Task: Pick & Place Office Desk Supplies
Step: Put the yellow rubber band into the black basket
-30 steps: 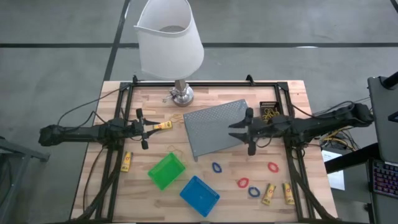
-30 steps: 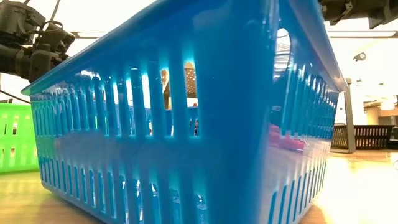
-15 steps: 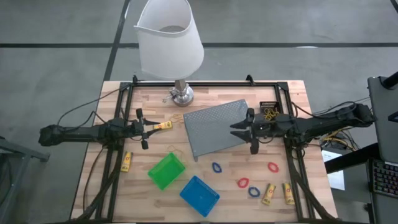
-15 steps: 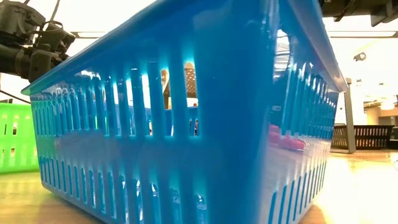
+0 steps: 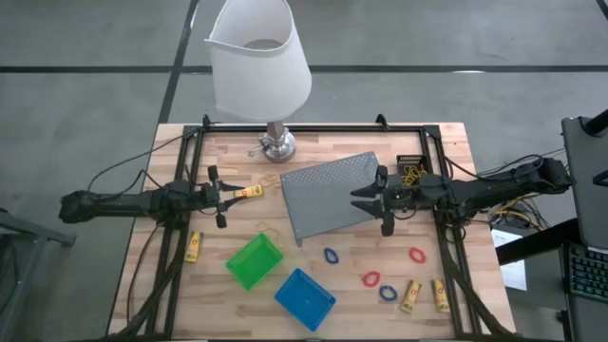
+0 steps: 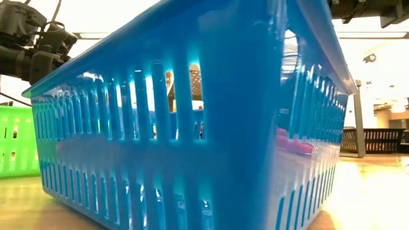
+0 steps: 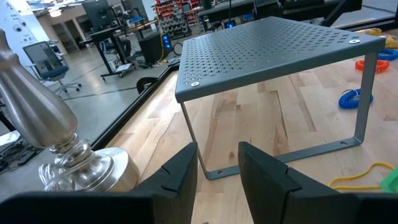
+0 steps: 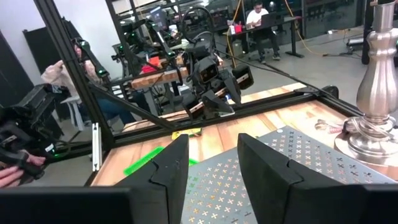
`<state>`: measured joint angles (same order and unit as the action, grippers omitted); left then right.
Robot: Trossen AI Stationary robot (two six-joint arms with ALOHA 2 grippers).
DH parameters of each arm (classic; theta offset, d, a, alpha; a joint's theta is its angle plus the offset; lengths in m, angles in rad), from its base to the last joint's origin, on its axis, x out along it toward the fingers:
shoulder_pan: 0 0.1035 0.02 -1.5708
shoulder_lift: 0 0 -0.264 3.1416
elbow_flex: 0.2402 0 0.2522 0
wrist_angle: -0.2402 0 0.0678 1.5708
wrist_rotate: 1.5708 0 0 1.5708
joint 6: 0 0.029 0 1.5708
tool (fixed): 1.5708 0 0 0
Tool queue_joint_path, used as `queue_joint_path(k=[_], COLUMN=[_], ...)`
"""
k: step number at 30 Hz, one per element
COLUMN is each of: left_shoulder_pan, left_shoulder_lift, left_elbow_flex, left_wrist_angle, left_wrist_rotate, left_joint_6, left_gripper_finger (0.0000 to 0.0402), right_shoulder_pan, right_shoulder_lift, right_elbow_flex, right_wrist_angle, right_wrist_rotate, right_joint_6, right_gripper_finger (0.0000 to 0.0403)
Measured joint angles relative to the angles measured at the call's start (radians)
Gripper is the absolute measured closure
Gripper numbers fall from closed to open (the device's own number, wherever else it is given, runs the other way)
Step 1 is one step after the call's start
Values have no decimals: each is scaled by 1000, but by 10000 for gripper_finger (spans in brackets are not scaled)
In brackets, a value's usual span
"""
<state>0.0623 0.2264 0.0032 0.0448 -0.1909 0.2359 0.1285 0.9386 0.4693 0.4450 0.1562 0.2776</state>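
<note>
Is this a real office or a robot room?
Probably a robot lab. Two dark robot arms work at a black-framed wooden table, and more desks, monitors and a seated person show beyond it.
</note>
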Motion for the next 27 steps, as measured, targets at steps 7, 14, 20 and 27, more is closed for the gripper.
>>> queue_joint_path(k=[7,14,20,27], left_shoulder_pan=[-2,0,7,78], left_shoulder_lift=[0,40,171,407], left_elbow_flex=[0,78,185,297], left_wrist_angle=[12,-45,-112,-176], left_wrist_rotate=[30,-3,-11,-19], left_joint_6=[-223,-187,-161,-245], left_gripper_finger=[284,284,284,284], right_shoulder_pan=[0,0,0,0], right_shoulder_lift=[4,6,7,7], right_elbow_flex=[0,0,0,0], right_wrist_angle=[0,0,0,0], right_wrist_rotate=[0,0,0,0], right_joint_6=[0,3,1,0], right_gripper_finger=[275,268,263,271])
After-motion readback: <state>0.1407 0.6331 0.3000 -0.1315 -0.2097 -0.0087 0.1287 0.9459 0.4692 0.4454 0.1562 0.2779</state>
